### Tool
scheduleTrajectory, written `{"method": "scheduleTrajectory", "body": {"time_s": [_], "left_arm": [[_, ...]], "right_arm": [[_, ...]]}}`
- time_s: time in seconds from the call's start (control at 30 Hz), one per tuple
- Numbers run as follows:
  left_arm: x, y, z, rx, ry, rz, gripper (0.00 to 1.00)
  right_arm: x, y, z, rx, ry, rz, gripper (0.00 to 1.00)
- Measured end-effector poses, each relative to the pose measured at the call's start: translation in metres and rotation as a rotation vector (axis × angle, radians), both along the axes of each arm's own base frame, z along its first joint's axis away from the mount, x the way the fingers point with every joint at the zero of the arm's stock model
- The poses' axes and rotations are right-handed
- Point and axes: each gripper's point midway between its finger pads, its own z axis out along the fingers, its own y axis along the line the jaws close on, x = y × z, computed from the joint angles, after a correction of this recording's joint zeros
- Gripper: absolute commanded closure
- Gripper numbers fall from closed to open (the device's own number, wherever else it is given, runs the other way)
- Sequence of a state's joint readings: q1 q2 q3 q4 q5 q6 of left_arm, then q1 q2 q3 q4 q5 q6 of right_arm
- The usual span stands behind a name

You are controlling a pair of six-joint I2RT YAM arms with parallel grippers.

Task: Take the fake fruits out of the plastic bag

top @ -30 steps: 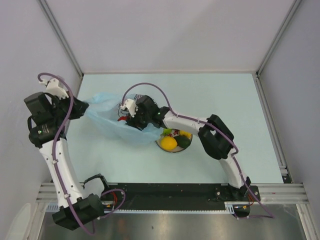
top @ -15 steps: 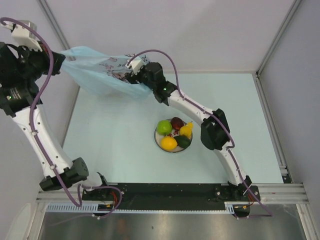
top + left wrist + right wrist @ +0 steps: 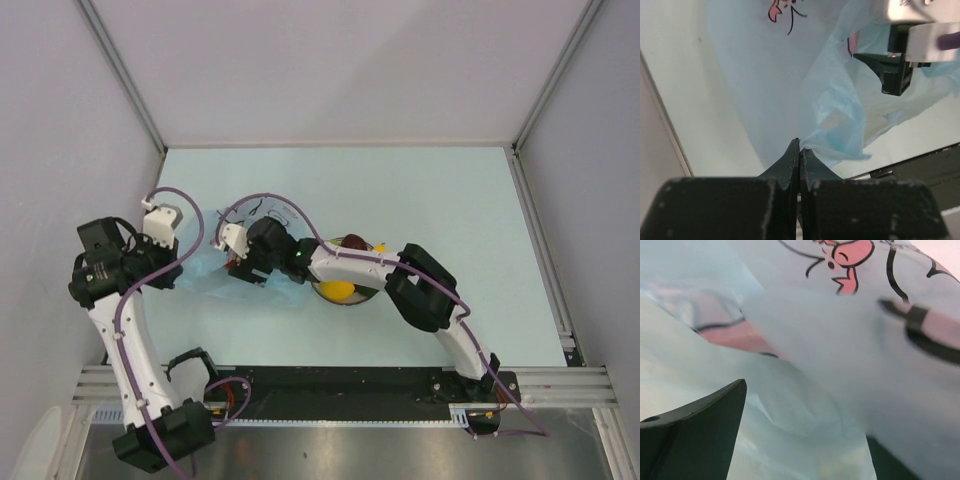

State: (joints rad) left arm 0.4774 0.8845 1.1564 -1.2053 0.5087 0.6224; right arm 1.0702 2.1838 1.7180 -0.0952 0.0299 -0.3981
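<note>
One plastic bag (image 3: 212, 282), crumpled on the table (image 3: 430, 190) just left of the one plate (image 3: 347, 303). The left gripper (image 3: 799, 151) is pinched tight on a fold of it. The right gripper (image 3: 236, 267) has its fingers spread, with bag film between them. I count five fake fruits (image 3: 338, 290) on the plate (the right arm hides part of it).

The thin translucent light-blue plastic bag (image 3: 840, 115) looks crinkly, the small yellow plastic fruit (image 3: 338, 290) glossy, the pale desk (image 3: 450, 200) smooth, matt.
</note>
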Motion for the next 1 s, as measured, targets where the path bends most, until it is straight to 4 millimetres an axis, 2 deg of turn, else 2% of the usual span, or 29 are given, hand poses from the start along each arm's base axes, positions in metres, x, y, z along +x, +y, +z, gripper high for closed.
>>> {"method": "scheduleTrajectory", "body": {"time_s": [0.1,0.2,0.33,0.43,0.6,0.7,0.8,0.93,1.0], "left_arm": [[-0.007,-0.001,-0.021,-0.008,0.078,-0.028,1.0],[-0.009,-0.003,-0.022,-0.008,0.08,-0.043,1.0],[-0.008,-0.009,-0.015,-0.015,0.049,-0.066,1.0],[-0.003,-0.013,-0.004,-0.023,0.013,-0.077,1.0],[0.008,-0.024,0.015,-0.057,-0.043,-0.111,1.0],[0.016,-0.031,0.024,-0.083,-0.066,-0.131,1.0],[0.023,-0.039,0.03,-0.112,-0.078,-0.151,1.0],[0.029,-0.051,0.035,-0.147,-0.08,-0.174,1.0],[0.031,-0.056,0.037,-0.159,-0.078,-0.187,1.0]], "right_arm": [[-0.006,0.005,0.002,0.005,-0.011,-0.004,0.04],[0.009,0.002,0.012,0.013,-0.079,-0.042,0.03],[0.042,-0.009,0.029,-0.001,-0.211,-0.097,0.02],[0.072,-0.026,0.038,-0.031,-0.298,-0.145,0.02],[0.114,-0.056,0.04,-0.08,-0.356,-0.205,0.03],[0.13,-0.065,0.038,-0.087,-0.327,-0.19,0.09],[0.138,-0.063,0.041,-0.042,-0.24,-0.132,0.17],[0.136,-0.056,0.052,0.045,-0.147,-0.057,0.19],[0.131,-0.053,0.051,0.066,-0.108,-0.029,0.22]]}}
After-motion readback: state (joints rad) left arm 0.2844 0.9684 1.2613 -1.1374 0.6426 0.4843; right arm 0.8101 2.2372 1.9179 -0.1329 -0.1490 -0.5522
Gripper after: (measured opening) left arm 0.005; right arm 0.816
